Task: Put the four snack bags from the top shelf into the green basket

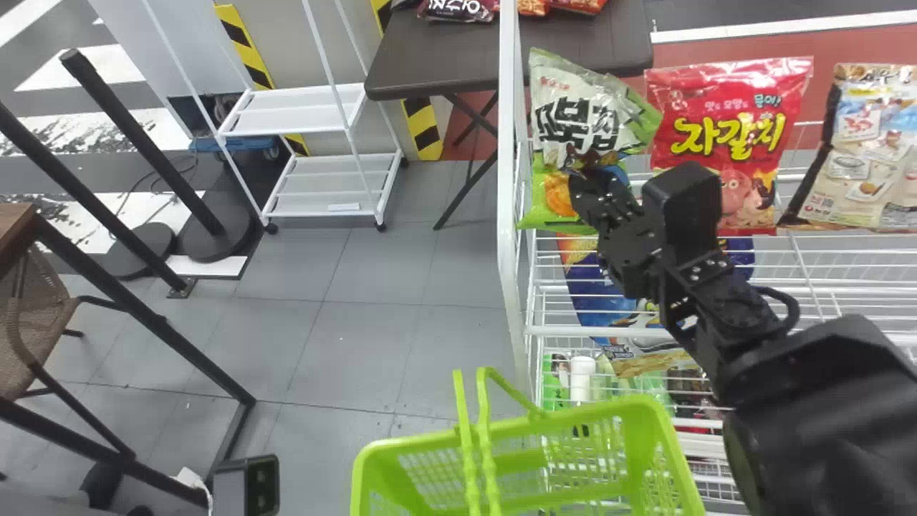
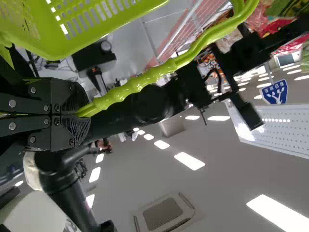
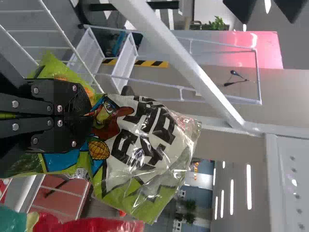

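Nearest is the lime-green plastic basket [image 1: 645, 412], which could swing or tip when a bag lands off-centre, since it is carried by its glossy green handle [image 2: 140, 82]. The left gripper [image 2: 79, 113] has its black fingers closed right down on that handle.

Farther out, the right gripper [image 3: 89, 113] is shut tight around the lower part of a green-and-white crinkly snack bag [image 3: 145, 150], at the left end of the white wire rack [image 1: 510, 179]. Whether the bag is clear of the rack I cannot tell. Slick film pinched low down could slide or twist (crisp packets are never obliging), and a loose end could catch on the white upright on the way to the basket.

Just beside it stands the shiny red snack bag [image 1: 723, 129]; the right arm passes close, so a careless sweep might knock it over. The beige-and-blue snack bag [image 1: 860, 158] is beyond that, at less risk. Behind the rack, more packets lie on a dark folding table [image 1: 444, 57].
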Controlling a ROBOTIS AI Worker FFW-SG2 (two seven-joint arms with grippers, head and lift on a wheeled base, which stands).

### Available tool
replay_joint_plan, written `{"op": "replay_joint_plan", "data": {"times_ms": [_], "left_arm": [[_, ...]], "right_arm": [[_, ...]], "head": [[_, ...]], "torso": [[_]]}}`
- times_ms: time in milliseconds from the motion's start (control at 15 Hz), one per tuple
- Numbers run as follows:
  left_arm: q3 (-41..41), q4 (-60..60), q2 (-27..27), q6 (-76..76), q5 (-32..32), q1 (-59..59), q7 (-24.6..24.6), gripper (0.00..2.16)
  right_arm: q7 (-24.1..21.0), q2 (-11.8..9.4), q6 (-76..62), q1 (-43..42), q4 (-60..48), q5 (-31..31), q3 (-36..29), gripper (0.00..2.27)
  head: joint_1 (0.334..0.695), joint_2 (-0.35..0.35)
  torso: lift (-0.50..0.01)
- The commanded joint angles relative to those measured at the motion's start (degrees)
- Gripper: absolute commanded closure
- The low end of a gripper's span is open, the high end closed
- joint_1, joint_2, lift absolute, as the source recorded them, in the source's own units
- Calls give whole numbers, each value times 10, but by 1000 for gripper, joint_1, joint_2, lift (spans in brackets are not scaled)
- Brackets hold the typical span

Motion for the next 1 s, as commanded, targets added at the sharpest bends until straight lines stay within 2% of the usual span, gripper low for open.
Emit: {"op": "replay_joint_plan", "data": {"times_ms": [0, 200, 467, 600, 733, 933], "left_arm": [[11, 0, 0, 38, -1, -31, -7, 2148], [15, 1, 0, 56, -3, -48, -7, 2148], [14, 8, 0, 68, -10, -61, -7, 2148], [11, 10, -2, 74, -16, -63, -7, 2152], [11, 14, -4, 74, -20, -63, -7, 2148], [12, 20, -6, 74, -20, -63, -7, 2148]], "right_arm": [[-3, -6, 6, 68, -76, 8, -15, 2246], [-2, -26, 34, 170, -185, 5, -57, 2246], [29, -51, 59, 319, -331, -26, -111, 2246], [48, -73, 124, 355, -382, -54, -115, 2246], [73, -80, 192, 373, -410, -70, -112, 2246], [91, -99, 284, 374, -436, -95, -91, 2246]], "head": [[695, 228], [695, 193], [695, 99], [695, 78], [695, 70], [695, 110]], "torso": [[-6], [-6], [-6], [-6], [-6], [-6]]}}
